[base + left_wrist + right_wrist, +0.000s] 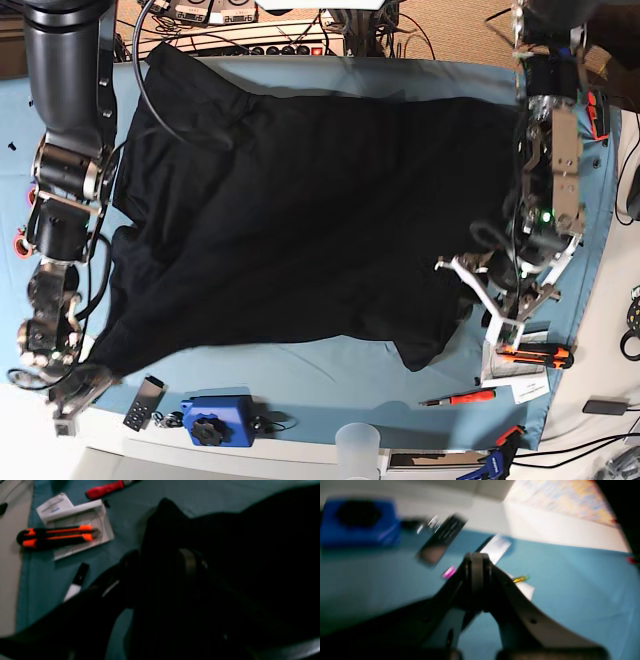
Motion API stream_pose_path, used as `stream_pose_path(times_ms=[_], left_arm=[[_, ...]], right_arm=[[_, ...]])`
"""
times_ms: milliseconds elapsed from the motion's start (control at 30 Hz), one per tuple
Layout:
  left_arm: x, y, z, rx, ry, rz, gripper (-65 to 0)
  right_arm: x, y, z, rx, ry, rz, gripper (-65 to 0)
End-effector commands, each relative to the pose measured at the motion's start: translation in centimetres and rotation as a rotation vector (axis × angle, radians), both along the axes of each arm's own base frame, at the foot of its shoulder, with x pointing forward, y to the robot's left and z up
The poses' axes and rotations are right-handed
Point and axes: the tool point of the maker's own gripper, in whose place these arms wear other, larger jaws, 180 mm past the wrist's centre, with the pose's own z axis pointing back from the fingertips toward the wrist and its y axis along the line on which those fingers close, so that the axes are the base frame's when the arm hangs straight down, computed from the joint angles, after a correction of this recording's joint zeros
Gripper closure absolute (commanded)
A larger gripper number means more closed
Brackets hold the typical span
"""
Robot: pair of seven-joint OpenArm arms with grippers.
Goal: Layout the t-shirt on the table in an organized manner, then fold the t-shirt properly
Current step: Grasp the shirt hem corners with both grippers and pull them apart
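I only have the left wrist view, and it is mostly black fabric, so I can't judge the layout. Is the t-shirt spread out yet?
Observer: Mostly. In the base view the t-shirt covers much of the table, plain black side up, with wrinkles and one corner bunched.
Operator: Where is the right gripper?
Observer: The right gripper sits at the table's edge, just past the opposite shirt corner.
Operator: Is it holding fabric?
Observer: Yes. The right wrist view shows its fingers shut together with black fabric between them.
Operator: Any clutter near it?
Observer: A blue block with a black knob and a dark remote-like bar lie along that edge.
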Motion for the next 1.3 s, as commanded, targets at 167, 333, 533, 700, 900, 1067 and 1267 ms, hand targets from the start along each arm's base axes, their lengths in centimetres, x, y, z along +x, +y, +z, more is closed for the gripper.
stream_pose_path(times_ms=[167, 333, 533, 700, 900, 1067, 1267], left_arm=[[4.5, 0.0, 0.0, -0.049, 0.001, 0.002, -23.8], [8.5, -1.1, 0.1, -0.118, 0.038, -0.051, -23.8], [12.5, -2.0, 0.9, -0.157, 0.056, -0.098, -23.8], [14.0, -2.5, -0.6, -0.111, 0.113, -0.116, -23.8], [13.6, -2.7, -3.9, 0.133, 0.142, -0.127, -23.9], [13.5, -3.8, -4.8, 0.215, 0.098, -0.133, -23.8], [12.5, -5.2, -6.5, 0.212, 0.112, -0.154, -23.8]], right_arm=[[-1.1, 0.9, -2.4, -0.007, 0.06, 0.089, -23.7], [-1.7, 1.1, -3.3, 0.061, 0.086, 0.067, -24.3], [-1.9, 3.7, -1.1, 0.235, 0.09, 0.09, -24.3], [-2.6, 6.0, 1.3, 0.306, 0.108, 0.144, -24.3], [-4.2, 7.2, 1.5, 0.32, 0.214, 0.16, -24.3], [-5.2, 7.2, 0.0, 0.329, 0.285, 0.152, -24.3], [-6.4, 7.2, -2.3, 0.332, 0.343, 0.142, -24.3]])
